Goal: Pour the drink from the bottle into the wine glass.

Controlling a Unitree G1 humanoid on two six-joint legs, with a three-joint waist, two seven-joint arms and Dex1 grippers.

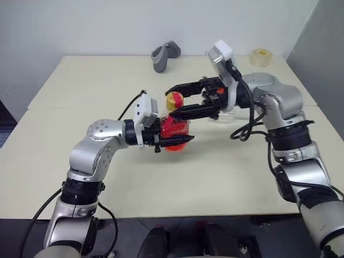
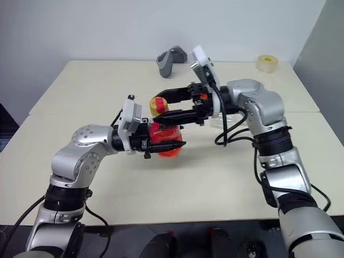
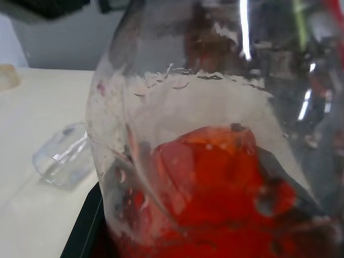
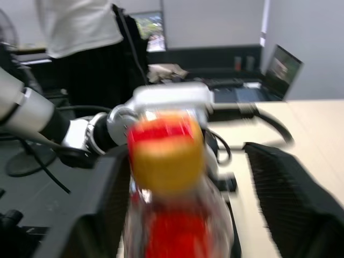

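Note:
My left gripper [image 1: 181, 133] is shut on the body of the small clear bottle [image 1: 173, 126], which it holds upright above the table. The red-orange drink [image 3: 215, 199] fills the bottle's lower part. A yellow cap with a red mark [image 4: 166, 156] sits on top. My right gripper [image 1: 177, 99] reaches in from the right and is open, one finger on each side of the cap and clear of it. The wine glass [image 3: 62, 161] shows as a clear shape on the table behind my right wrist, mostly hidden.
At the back of the cream table [image 1: 80, 86] lie a grey handle-like object [image 1: 164, 55] and a roll of tape [image 1: 262, 56]. The right wrist view looks off the table toward a person in a white top [image 4: 80, 27] and a laptop [image 4: 282, 64].

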